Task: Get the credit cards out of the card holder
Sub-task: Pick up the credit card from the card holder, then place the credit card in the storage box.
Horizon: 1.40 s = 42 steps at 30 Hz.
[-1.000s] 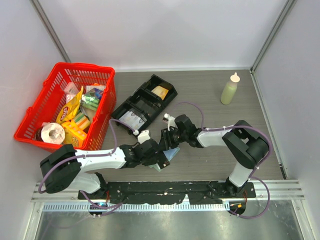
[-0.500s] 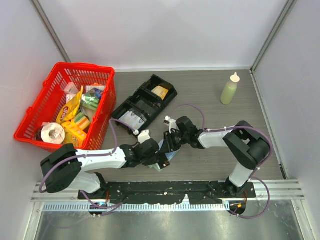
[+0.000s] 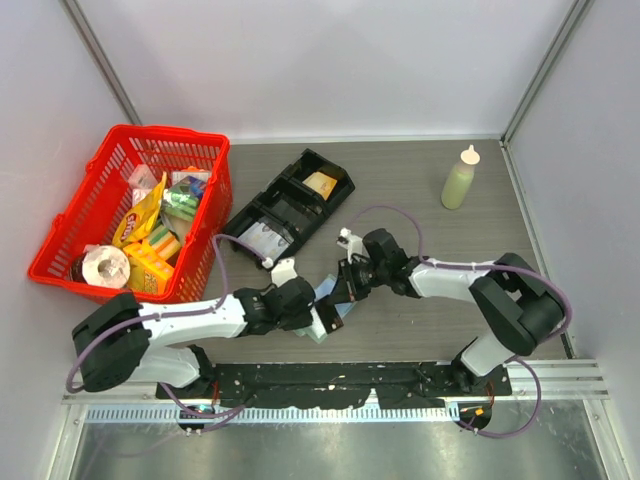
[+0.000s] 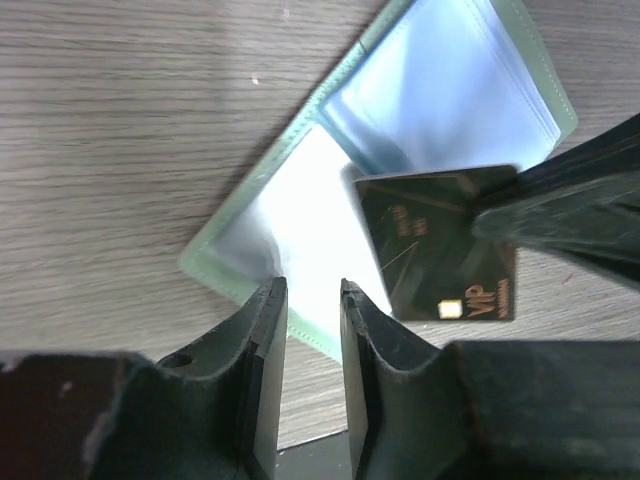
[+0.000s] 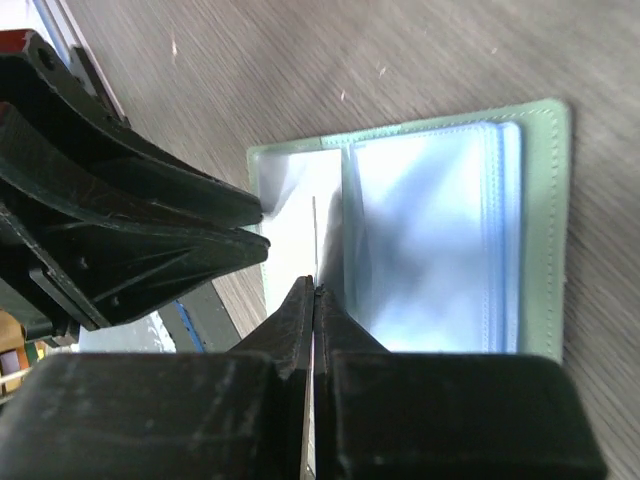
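The pale green card holder (image 4: 300, 200) lies open on the table, its clear sleeves up, also seen in the right wrist view (image 5: 440, 230) and from above (image 3: 325, 298). A black credit card (image 4: 430, 250) with gold VIP lettering hangs over the holder's near half. My right gripper (image 5: 314, 285) is shut on it, and there the card shows edge-on (image 5: 314, 240). My left gripper (image 4: 308, 288) hovers at the holder's near edge, its fingers a narrow gap apart with nothing between them. From above, the two grippers meet over the holder, left (image 3: 315, 318) and right (image 3: 345, 290).
A red basket (image 3: 120, 150) full of groceries stands at the left. A black compartment tray (image 3: 290, 205) lies behind the holder. A pale green squeeze bottle (image 3: 459, 180) stands at the back right. The black mounting rail (image 3: 330, 375) runs along the near edge.
My right gripper has shut on the black card and drawn back to the right with it. My left gripper's fingers have parted slightly.
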Available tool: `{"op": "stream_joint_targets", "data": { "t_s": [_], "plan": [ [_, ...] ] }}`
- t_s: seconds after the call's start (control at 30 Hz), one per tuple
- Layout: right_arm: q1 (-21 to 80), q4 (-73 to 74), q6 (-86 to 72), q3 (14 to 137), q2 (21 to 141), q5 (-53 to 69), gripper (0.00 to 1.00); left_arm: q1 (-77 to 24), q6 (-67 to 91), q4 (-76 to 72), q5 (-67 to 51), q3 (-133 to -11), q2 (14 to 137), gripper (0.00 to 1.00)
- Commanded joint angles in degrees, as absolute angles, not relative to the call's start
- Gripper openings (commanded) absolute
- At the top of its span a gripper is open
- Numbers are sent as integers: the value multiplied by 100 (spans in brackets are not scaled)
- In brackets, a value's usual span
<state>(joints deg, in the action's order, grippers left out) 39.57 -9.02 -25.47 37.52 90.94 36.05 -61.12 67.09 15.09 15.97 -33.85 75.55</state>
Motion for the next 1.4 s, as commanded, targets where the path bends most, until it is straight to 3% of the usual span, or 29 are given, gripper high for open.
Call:
{"op": "stream_joint_targets", "data": {
  "t_s": [0.0, 0.27, 0.47, 0.63, 0.77, 1.07, 1.23, 1.37],
  "plan": [
    [3718, -861, -2733, 3735, 8474, 3673, 1, -5977, 6136, 2468, 2215, -3945, 6866, 36],
    [3270, -852, -3251, 4218, 7884, 3517, 1, -4617, 4318, 3646, 1943, -5824, 5740, 76],
    [3155, -1290, -3655, 4894, 8085, 2356, 1, -3377, 2955, 4219, 2152, -7320, 5687, 100],
    [3155, -1968, -3920, 5536, 8910, 1313, 1, -3068, 2146, 3001, 3496, -6621, 5108, 100],
    [3155, -2565, -3964, 6002, 9569, 388, 1, -2558, 2136, 2163, 3269, -5653, 4099, 100],
    [3471, -3568, -4351, 7119, 11284, -359, 1, -2558, 1573, 1046, 4183, -4852, 2971, 100],
    [3796, -3603, -4368, 7207, 11592, -1072, 9, -2558, 1529, 1011, 4298, -4825, 2909, 100],
    [3867, -3507, -4289, 7094, 11663, -1317, 23, -2549, 1556, 984, 4315, -4790, 2874, 100]
  ]
}}
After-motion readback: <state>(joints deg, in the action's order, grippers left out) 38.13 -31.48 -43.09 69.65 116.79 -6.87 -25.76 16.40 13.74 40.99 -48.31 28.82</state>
